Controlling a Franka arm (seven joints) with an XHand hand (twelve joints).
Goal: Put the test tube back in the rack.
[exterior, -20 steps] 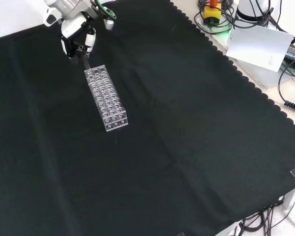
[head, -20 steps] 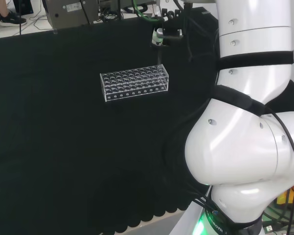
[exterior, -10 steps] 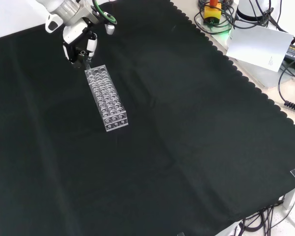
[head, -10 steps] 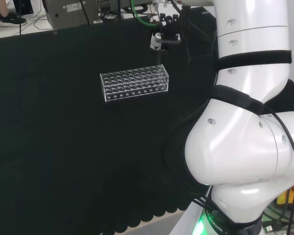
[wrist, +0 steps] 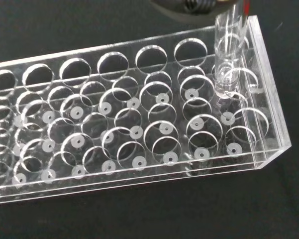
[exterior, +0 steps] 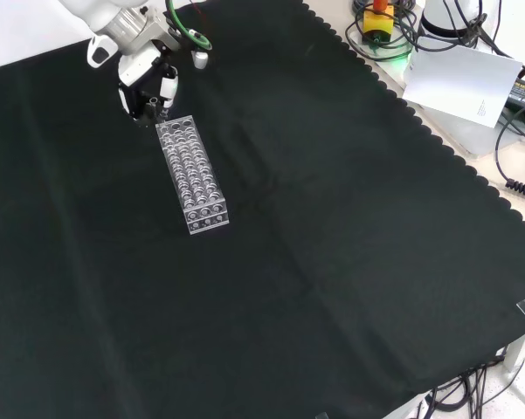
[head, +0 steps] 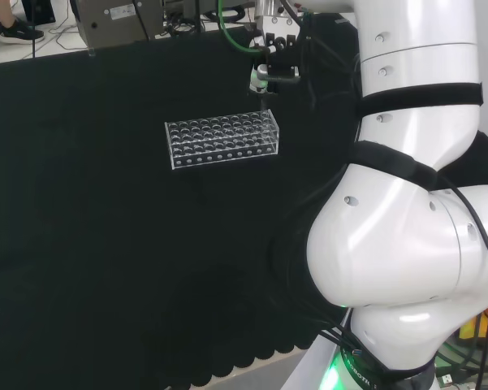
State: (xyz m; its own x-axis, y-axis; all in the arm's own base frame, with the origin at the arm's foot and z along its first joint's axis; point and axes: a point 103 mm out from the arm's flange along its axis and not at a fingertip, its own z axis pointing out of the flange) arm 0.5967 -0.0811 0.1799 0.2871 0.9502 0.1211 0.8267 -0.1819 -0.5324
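While the clear rack [head: 222, 140] sits on the black-draped surface [head: 105, 244], the hand [head: 274, 57] hovers over its right end

Fingers pinch a test tube [wrist: 228, 55], upright, its rounded tip lowered into a corner hole of the rack

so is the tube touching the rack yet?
Cannot tell. In the wrist view the test tube tip sits in an end-row hole of the rack, but clear-on-clear hides any contact.

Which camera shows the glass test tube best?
The wrist view: the test tube stands close and clear, its tip at a corner hole of the rack. The head and front views show it too faintly under the hand.
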